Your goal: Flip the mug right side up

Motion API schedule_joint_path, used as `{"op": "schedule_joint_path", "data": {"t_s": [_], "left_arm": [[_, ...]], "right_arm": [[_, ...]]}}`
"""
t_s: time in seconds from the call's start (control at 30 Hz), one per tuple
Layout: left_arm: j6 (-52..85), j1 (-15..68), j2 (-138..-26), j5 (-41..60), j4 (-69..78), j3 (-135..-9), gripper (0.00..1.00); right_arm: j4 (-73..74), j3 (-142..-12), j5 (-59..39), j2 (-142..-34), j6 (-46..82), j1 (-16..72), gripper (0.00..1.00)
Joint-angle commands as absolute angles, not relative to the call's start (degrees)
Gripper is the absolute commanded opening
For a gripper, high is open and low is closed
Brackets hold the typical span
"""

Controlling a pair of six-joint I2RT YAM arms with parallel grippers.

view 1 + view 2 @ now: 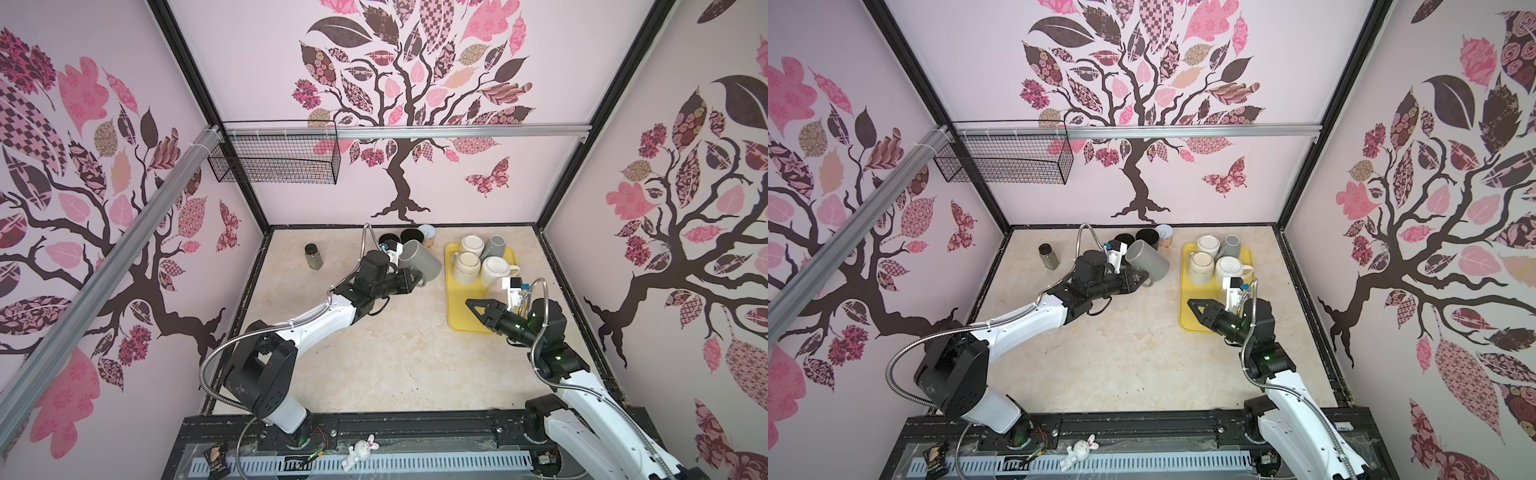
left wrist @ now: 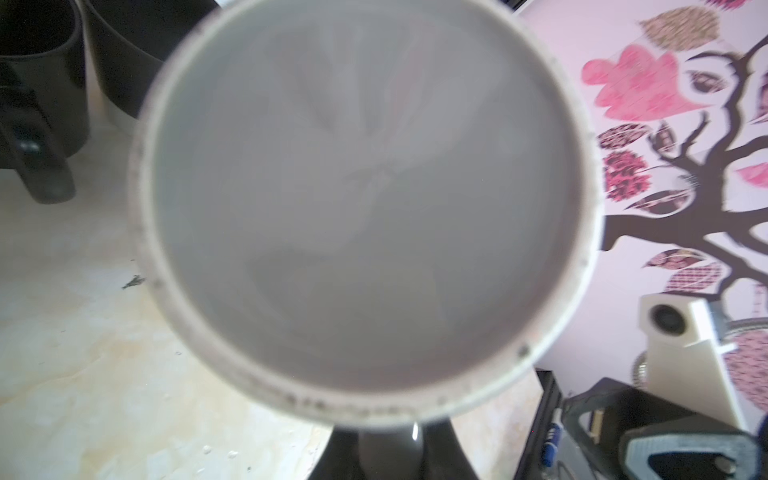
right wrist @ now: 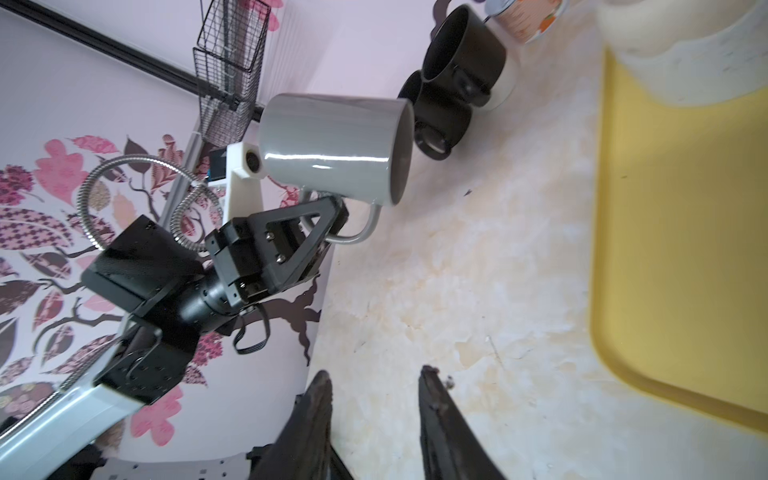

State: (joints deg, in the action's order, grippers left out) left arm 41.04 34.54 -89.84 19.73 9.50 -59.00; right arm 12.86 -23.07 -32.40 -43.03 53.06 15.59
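Grey mug (image 1: pixel 420 261) held clear of table (image 1: pixel 374 353), tipped onto side, handle pinched in left gripper (image 3: pixel 338 210), body above fingertips, base turned toward left wrist camera. Yellow tray (image 1: pixel 461 318) seen just beside right gripper (image 3: pixel 374 376), whose jaws are spread with nothing between. Four mugs (image 1: pixel 466 268) seen on tray, beyond right gripper. Two black mugs (image 1: pixel 401 237) seen just beyond held mug, past left gripper. Small jar (image 1: pixel 313 257) seen well apart, off to left gripper's left

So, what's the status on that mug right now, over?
Left gripper shut on handle of grey mug; right gripper open, empty, by yellow tray. Mug airborne, tipped sideways, not yet upright. Black mugs close behind it.
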Motion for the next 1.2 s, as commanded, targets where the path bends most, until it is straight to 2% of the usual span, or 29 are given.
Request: {"op": "schedule_joint_path", "data": {"t_s": [0.0,0.1,0.4,0.8,1.17], "left_arm": [[46.27,34.23,-85.3,25.43,25.55,-57.43,0.0],[48.49,34.19,-84.51,27.98,28.48,-57.33,0.0],[54.41,35.39,-84.71,29.9,35.75,-57.19,0.0],[60.48,37.93,-85.61,29.79,41.75,-57.3,0.0],[64.63,38.23,-85.34,30.7,44.18,-56.26,0.0]], "right_arm": [[25.86,-23.13,-31.33,-46.02,61.64,18.88,0.42],[34.49,-23.32,-33.43,-50.17,66.83,19.73,0.45],[45.72,-26.99,-34.09,-57.4,73.75,21.0,0.5],[54.19,-31.26,-33.29,-64.6,78.31,22.94,0.53],[61.78,-33.73,-33.79,-69.67,80.93,22.9,0.39]]}}
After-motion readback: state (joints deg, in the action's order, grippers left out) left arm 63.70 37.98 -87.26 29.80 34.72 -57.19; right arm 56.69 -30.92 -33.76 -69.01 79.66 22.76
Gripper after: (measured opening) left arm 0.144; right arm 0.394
